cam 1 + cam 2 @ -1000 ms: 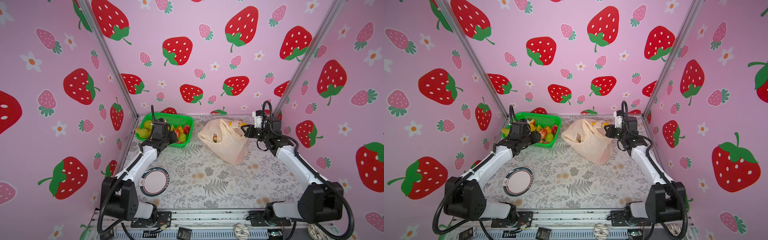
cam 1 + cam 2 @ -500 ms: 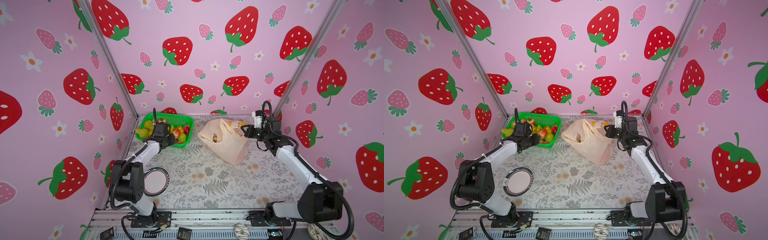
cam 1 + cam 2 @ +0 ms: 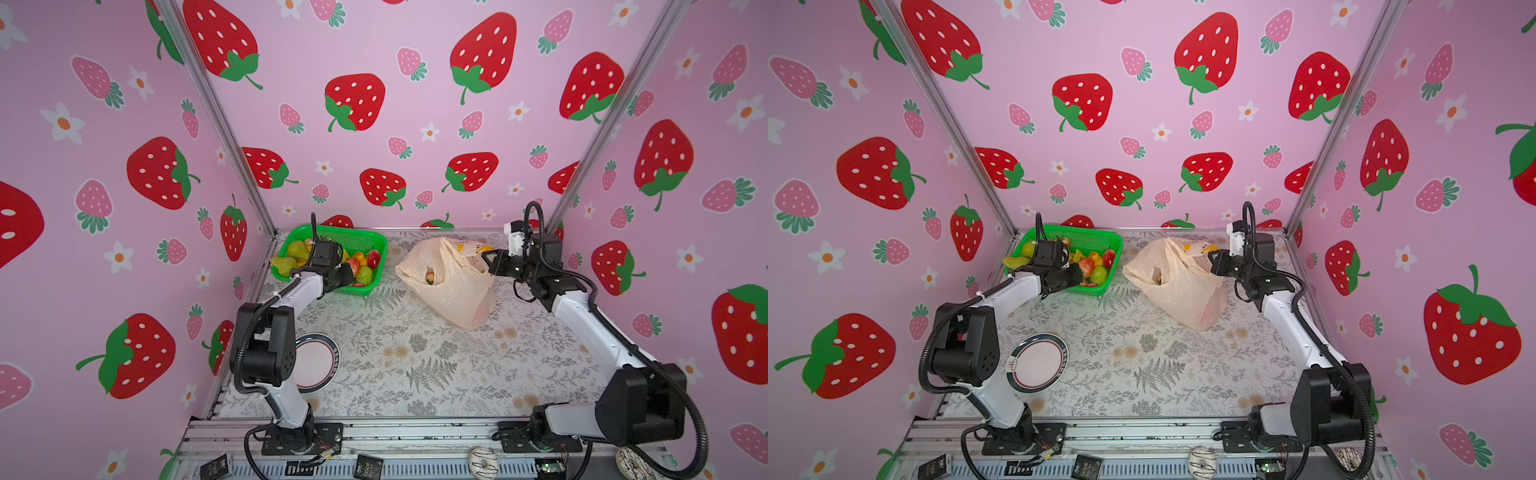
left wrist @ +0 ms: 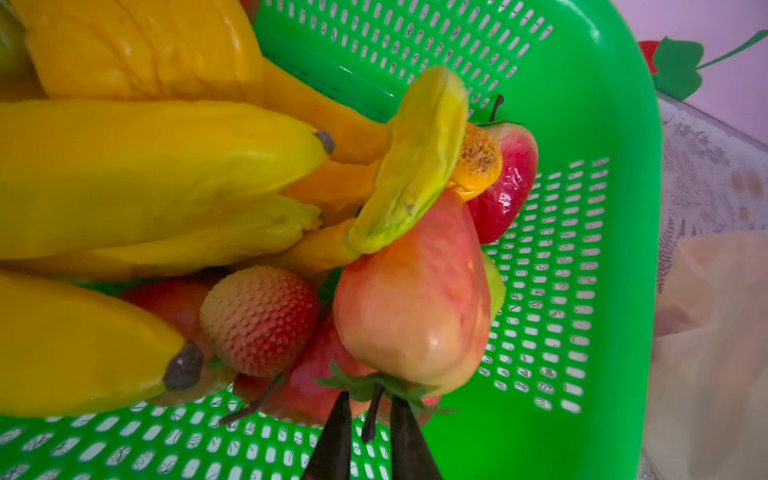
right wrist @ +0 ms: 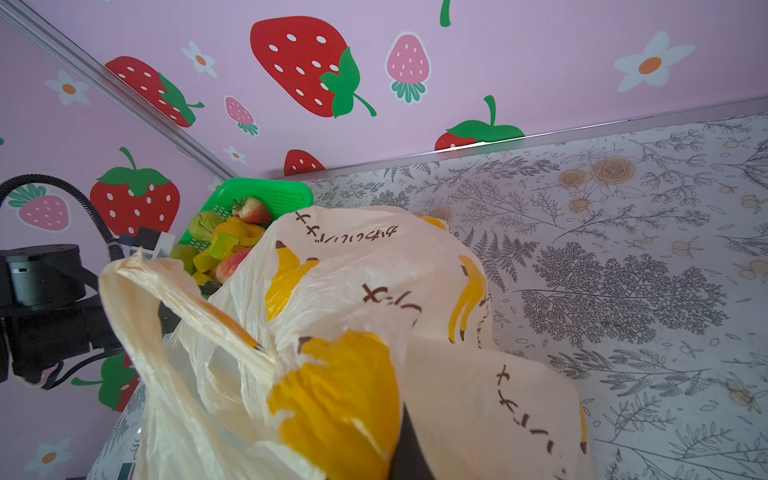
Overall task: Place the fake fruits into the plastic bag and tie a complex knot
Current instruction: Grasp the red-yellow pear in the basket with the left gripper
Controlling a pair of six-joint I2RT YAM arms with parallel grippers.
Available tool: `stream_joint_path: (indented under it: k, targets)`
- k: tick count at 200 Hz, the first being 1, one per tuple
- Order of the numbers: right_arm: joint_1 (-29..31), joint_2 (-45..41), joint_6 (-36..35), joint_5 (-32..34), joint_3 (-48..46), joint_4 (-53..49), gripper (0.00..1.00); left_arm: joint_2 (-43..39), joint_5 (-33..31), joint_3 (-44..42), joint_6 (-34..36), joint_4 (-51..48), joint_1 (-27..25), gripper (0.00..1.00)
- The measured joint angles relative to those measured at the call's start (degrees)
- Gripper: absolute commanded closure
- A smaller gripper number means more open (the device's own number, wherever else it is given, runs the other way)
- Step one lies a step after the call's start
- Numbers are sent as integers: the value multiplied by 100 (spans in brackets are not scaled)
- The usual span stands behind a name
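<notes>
The fake fruits (image 3: 365, 270) (image 3: 1096, 270) lie heaped in a green mesh basket (image 3: 332, 230) (image 3: 1096, 235) (image 4: 623, 208): bananas, a strawberry, red and green pieces. My left gripper (image 3: 345, 274) (image 3: 1073, 276) (image 4: 368, 397) reaches into it. Its jaws stand narrowly open on either side of the dark stem of a pink-orange fruit (image 4: 415, 299). The plastic bag (image 3: 453, 286) (image 3: 1175, 286) (image 5: 374, 266) lies open-mouthed with a fruit (image 3: 430, 276) inside. My right gripper (image 3: 488, 259) (image 3: 1212, 259) is shut on its rim. A handle loop (image 5: 178, 299) hangs loose; no knot is in view.
A round plate (image 3: 313, 361) (image 3: 1038, 361) lies at the front left beside the left arm's base. Two doughnuts (image 3: 482, 461) (image 3: 1200, 461) sit on the front rail. Pink strawberry-print walls close in the left, back and right sides.
The left arm's elbow has swung forward while its gripper went down into the basket and its jaws narrowed round a fruit stem. The right arm and the bag have not moved.
</notes>
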Motion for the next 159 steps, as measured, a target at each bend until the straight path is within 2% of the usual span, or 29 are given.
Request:
stream_joint_path:
  k: [66,70,78,110,159]
  targets:
    - [0,0,-39,2,-42,-4,93,74,127,57,-7,-44,9,93]
    - [0,0,-44,2,-42,-7,93,74,131,57,-9,-46,9,98]
    - [0,0,-48,0,-42,-4,93,72,170,57,-17,-46,9,100]
    - [0,0,-66,2,-42,-4,93,-68,428,52,-79,-46,9,100]
    - [0,0,-68,0,-42,-4,93,-863,1023,-149,-387,208,-7,100]
